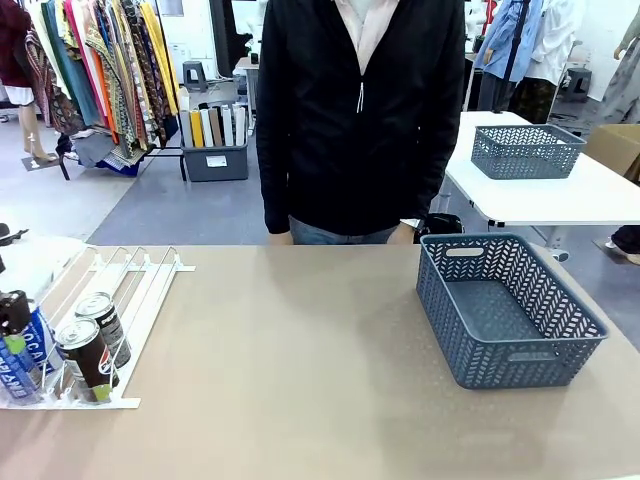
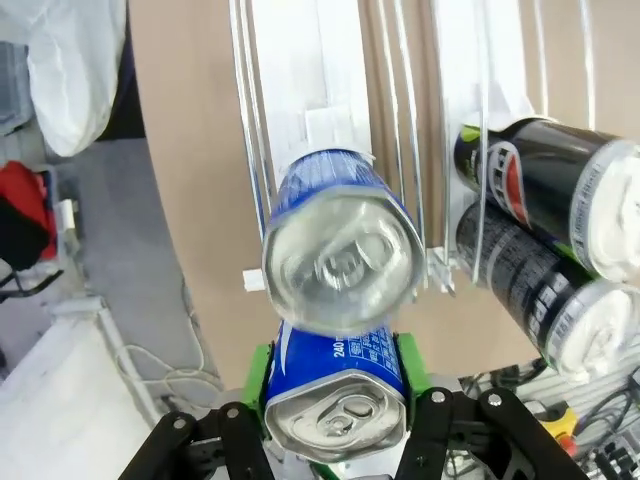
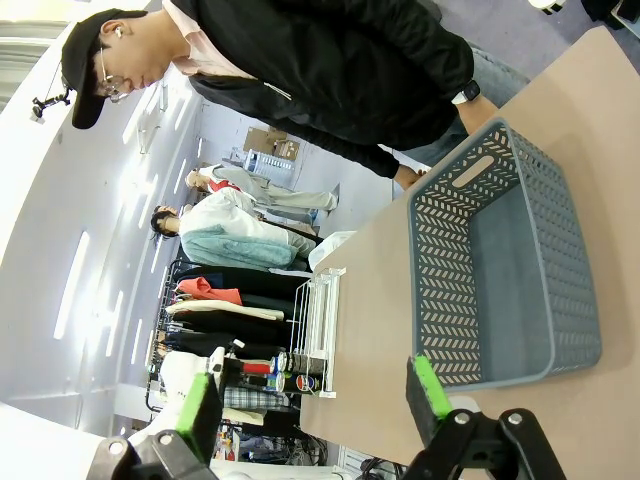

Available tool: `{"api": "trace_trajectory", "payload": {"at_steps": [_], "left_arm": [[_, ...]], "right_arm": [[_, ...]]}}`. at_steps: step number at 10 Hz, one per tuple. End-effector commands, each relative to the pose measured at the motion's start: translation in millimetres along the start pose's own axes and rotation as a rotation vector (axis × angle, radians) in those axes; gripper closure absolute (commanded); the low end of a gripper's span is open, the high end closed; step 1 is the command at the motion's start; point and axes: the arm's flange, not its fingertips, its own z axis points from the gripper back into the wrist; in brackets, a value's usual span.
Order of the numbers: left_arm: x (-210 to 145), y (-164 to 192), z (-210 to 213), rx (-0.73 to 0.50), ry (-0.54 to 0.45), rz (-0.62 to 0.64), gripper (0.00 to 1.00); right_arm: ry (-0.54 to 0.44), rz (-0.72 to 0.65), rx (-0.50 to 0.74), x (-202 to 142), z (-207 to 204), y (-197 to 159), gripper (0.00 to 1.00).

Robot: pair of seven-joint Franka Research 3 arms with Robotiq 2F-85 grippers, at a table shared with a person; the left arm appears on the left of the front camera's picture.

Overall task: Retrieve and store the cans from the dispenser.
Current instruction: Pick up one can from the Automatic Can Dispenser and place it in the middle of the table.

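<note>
The white wire dispenser (image 1: 130, 285) lies at the table's left, its low end toward me. Two dark cans (image 1: 87, 357) (image 1: 106, 322) rest in one lane. In the left wrist view these dark cans (image 2: 545, 165) (image 2: 560, 300) lie at the right. My left gripper (image 2: 335, 400) is shut on a blue can (image 2: 335, 385) at the lane's low end, green pads (image 2: 260, 368) against both its sides. A second blue can (image 2: 340, 250) lies right behind it. In the front view the left gripper (image 1: 12, 335) is at the left edge by the blue cans (image 1: 32, 345). My right gripper (image 3: 312, 400) hangs open and holds nothing.
A grey lattice basket (image 1: 560, 355) stands at the table's right with nothing in it, also seen as the basket (image 3: 445, 250) in the right wrist view. A person in a black jacket (image 1: 360, 110) stands at the far side, hands at the table edge.
</note>
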Motion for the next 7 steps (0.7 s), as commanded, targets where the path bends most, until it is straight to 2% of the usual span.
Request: {"api": "trace_trajectory", "payload": {"at_steps": [1,4,6,7], "left_arm": [[-18,-3,65,0.048,-0.083,-0.088,1.00],[-47,-4,171,0.136,-0.146,-0.278,1.00],[-55,-2,209,0.175,-0.229,-0.220,1.00],[-55,1,212,0.140,-0.238,-0.231,1.00]], "right_arm": [[-0.018,0.019,0.026,3,-1,2,0.00],[-0.018,0.019,0.026,3,-1,2,0.00],[-0.018,0.019,0.026,3,-1,2,0.00],[-0.018,0.019,0.026,3,-1,2,0.00]]}}
